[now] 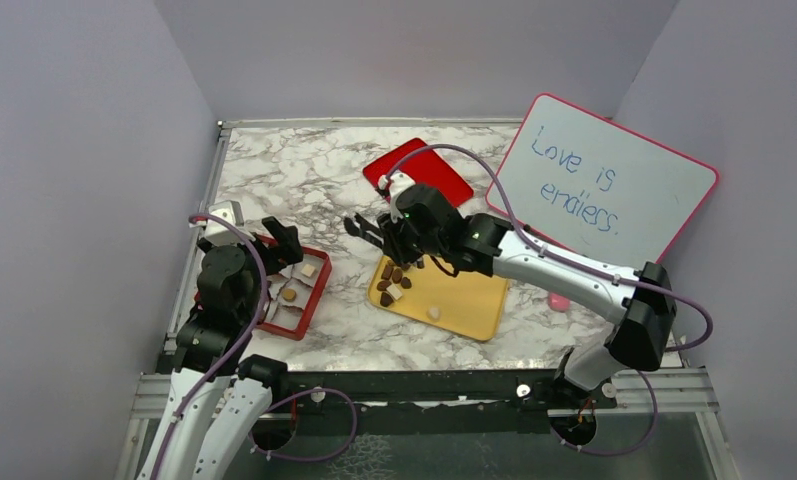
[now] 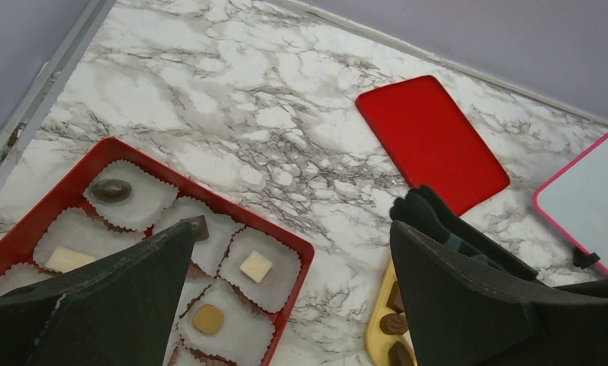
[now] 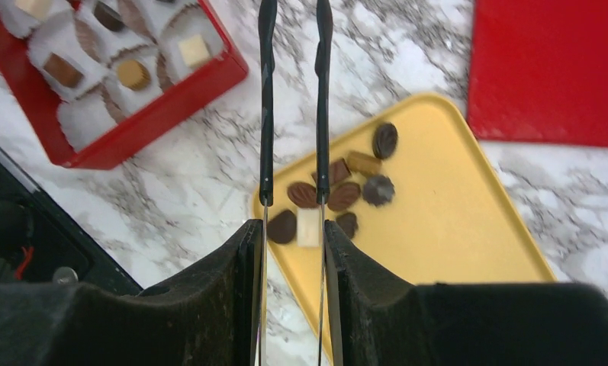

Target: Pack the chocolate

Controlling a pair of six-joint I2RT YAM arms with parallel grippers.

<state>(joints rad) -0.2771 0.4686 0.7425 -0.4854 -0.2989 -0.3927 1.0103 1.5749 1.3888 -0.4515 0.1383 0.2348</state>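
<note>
Currently the white-and-grey marbled surface (image 1: 274,170) carries a flat yellow plastic tray (image 1: 464,300) near the middle. A shallow red box (image 2: 26,229) lined with white fluted paper cups (image 2: 144,210) sits to its left, and a flat red lid (image 1: 429,165) lies farther back. Most of the bite-size dark brown, tan and cream chocolates (image 3: 339,194) lie bunched at the tray's left corner, and a few already sit in cups. The step in hand looks like fetching the next piece. The right gripper (image 3: 294,15) hangs over that corner with its thin fingers only narrowly parted and apparently nothing between them. The left gripper (image 2: 285,236) hovers over the box, spread wide and empty. Next, the right gripper must drop onto one piece at the edge of the bunch without nudging its neighbours, close gently, then carry it to an unfilled cup.
</note>
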